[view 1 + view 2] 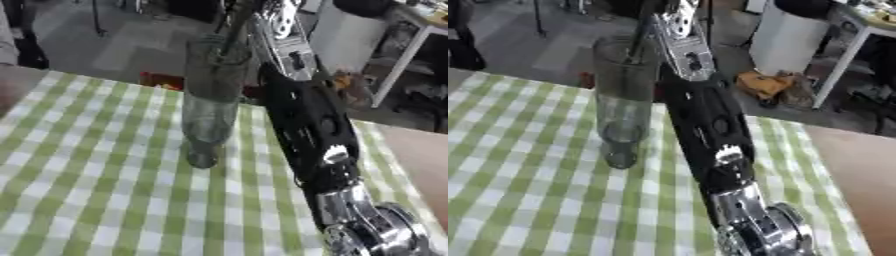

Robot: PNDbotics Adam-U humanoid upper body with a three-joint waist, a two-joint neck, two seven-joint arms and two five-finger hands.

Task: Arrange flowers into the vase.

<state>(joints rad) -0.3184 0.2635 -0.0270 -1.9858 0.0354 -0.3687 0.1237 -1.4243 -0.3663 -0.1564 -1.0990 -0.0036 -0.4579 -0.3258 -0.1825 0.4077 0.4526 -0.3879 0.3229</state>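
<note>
Nearest to me is the right arm (346, 220), its silver joint filling the lower right corner, the black forearm running up and away across the green-and-white checked tablecloth (87, 190). Its right hand (677, 22) sits at the very top of both views, just above and slightly right of the rim of the vase (210, 100) — I cannot tell whether the fingers are curled or straight, since most of the hand is cut off by the upper edge. The vase is a tall clear glass cylinder standing upright on the cloth, left of the forearm and close beside it. A thin dark stem (636, 47) slants down from the hand's direction into the vase mouth; I see no bloom. What matters for my next move, as I judge it, is that the vase's long axis is vertical while the stem leans — so I'd bring the wrist over the opening and let the stem go straight down. The left hand shows in neither view.
</note>
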